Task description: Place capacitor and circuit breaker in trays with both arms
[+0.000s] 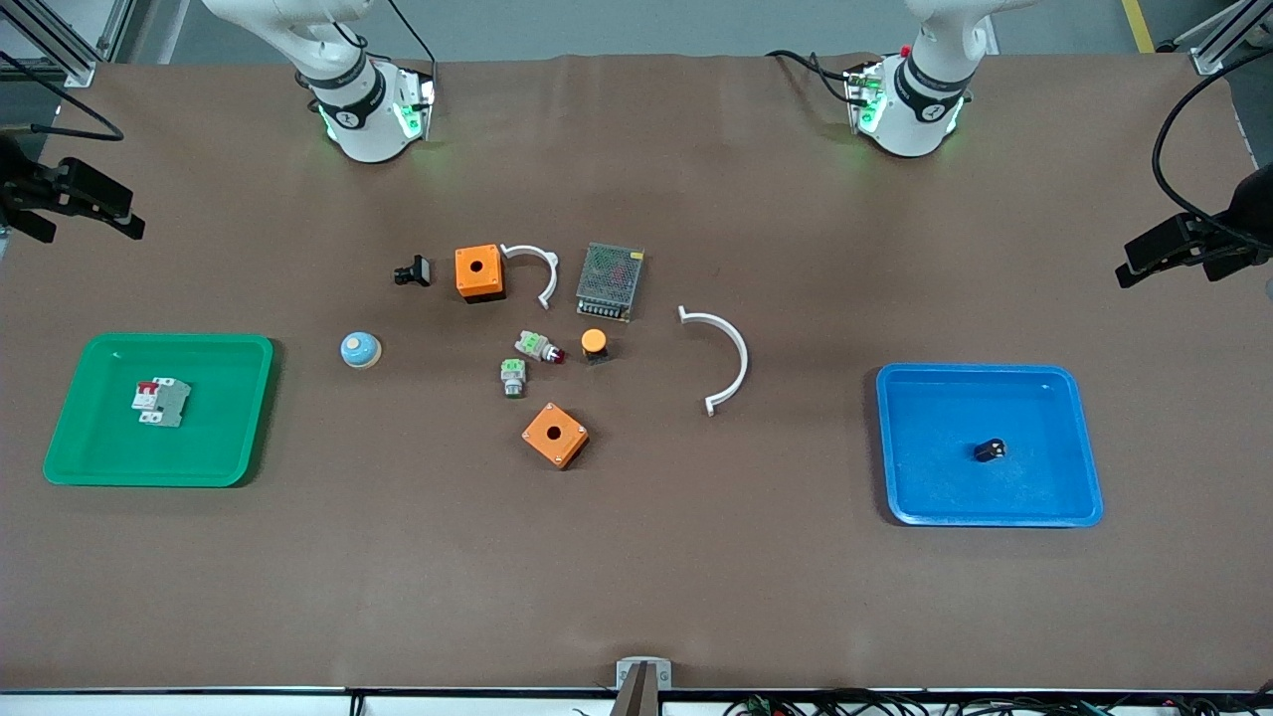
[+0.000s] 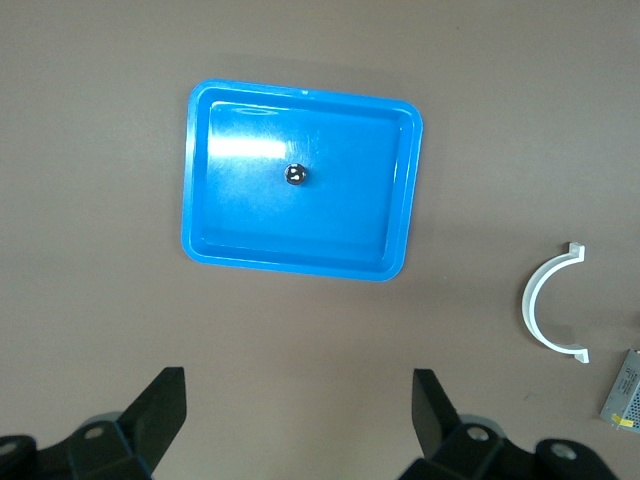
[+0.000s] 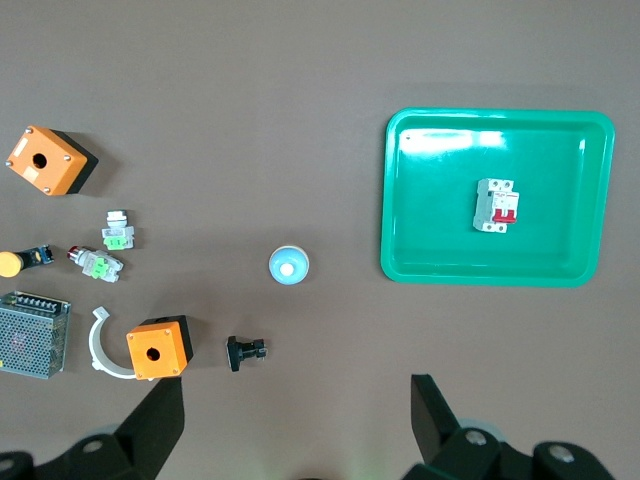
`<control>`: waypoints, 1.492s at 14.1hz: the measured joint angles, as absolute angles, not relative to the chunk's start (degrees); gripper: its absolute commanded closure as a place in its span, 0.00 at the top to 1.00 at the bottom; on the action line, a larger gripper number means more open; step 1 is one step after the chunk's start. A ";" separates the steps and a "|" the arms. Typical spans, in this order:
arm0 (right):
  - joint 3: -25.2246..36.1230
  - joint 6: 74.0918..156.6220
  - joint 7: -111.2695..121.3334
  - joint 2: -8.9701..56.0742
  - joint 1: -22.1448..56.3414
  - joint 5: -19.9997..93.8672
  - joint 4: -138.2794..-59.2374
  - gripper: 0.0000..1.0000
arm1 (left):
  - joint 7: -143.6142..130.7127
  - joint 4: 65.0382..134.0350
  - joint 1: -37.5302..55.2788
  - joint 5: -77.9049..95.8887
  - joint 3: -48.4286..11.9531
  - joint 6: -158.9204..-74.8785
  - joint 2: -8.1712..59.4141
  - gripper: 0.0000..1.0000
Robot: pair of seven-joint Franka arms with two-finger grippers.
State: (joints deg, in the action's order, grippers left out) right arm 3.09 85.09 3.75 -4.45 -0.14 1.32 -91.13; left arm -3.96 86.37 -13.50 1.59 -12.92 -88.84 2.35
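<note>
Left gripper [image 2: 295, 420]: black fingers [image 2: 160, 410] spread wide and empty, held high above the brown table [image 1: 636, 577], waiting near its base. Right gripper [image 3: 295, 420]: fingers [image 3: 435, 410] likewise wide apart, holding nothing, raised at its own base.

Landmark: the flat grey metal-mesh power supply box [image 1: 610, 281] at the table's middle. Toward the left arm's end from it, and nearer the front camera, lies the blue rectangular plastic tray [image 1: 915, 497]; the tiny black cylindrical capacitor [image 1: 990, 450] rests inside, near the tray's middle. Toward the right arm's end from the power supply lies the green rectangular plastic tray [image 1: 80, 457]; the light-grey block-shaped circuit breaker [image 1: 162, 402] with red levers lies flat in it.

Between the power supply and the blue tray lies a large white plastic arc [image 1: 724, 358]. Beside the power supply, toward the right arm's end, stands an orange box with a round hole [image 1: 479, 272].
</note>
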 measured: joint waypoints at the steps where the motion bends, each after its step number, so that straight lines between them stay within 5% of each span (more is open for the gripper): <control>1: 3.19 85.23 3.75 -4.45 -0.15 1.31 -91.14 1.00 | -3.96 86.37 -13.17 1.59 -12.86 -88.83 2.35 0.99; 9: 3.30 85.28 3.75 -4.45 -0.15 1.31 -91.25 1.00 | -4.26 85.26 5.42 1.59 5.04 -88.84 2.35 1.00; 21: 3.94 85.50 3.75 -4.45 -0.53 1.30 -91.26 1.00 | -4.27 85.26 6.36 1.59 6.33 -88.83 2.35 0.99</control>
State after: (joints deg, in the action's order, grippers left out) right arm 3.94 85.50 3.75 -4.45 -0.53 1.30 -91.26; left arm -4.27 85.26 6.36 1.59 6.33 -88.83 2.35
